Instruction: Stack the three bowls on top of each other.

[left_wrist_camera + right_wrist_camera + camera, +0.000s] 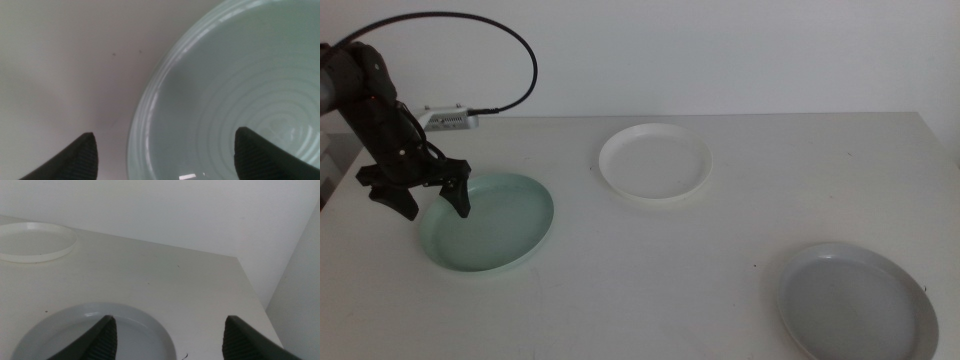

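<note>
Nearest, at the right, the grey bowl (857,302) lies on the table (660,270), the right gripper (167,337) waiting back from it, jaws part open and empty. Farther left, the left gripper (422,198) points down, jaws spread astride the mint green bowl's (488,222) left rim (gripping nothing). Farthest sits the white bowl (655,162).

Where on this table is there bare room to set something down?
The widest bare patch lies in the middle of the table, bordered by the green bowl, white bowl and grey bowl. The far right corner behind the grey bowl is also bare. It is crowded at the left, where the open left end effector straddles the green bowl's rim. The right end effector is held back from the grey bowl.
</note>
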`<state>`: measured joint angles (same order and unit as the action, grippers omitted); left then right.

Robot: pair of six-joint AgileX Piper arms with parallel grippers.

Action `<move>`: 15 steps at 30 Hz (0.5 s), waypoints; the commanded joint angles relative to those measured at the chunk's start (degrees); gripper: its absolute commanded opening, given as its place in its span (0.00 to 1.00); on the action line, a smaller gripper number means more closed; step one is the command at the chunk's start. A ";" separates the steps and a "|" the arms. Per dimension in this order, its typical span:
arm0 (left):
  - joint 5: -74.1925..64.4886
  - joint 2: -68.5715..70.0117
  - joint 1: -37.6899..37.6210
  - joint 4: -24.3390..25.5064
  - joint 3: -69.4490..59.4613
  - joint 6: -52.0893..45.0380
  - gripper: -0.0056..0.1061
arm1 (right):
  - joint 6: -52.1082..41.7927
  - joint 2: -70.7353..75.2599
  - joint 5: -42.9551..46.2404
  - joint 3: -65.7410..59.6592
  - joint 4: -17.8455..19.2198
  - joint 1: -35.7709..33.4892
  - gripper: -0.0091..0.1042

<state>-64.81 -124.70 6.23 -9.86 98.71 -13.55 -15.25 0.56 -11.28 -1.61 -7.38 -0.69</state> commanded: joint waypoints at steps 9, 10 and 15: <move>-0.31 0.53 0.09 -0.83 1.73 -0.71 0.79 | -0.38 1.50 4.22 0.34 0.47 0.41 0.55; -0.31 0.40 0.09 -0.76 1.73 -0.71 0.73 | -0.38 1.50 4.22 0.34 0.47 0.41 0.55; -0.31 0.39 0.09 -0.36 1.75 -0.71 0.39 | -0.38 1.50 4.22 0.34 0.47 0.41 0.55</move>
<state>-64.67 -127.26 6.23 -8.98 99.20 -14.22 -15.25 0.56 -11.28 -1.61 -7.38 -0.69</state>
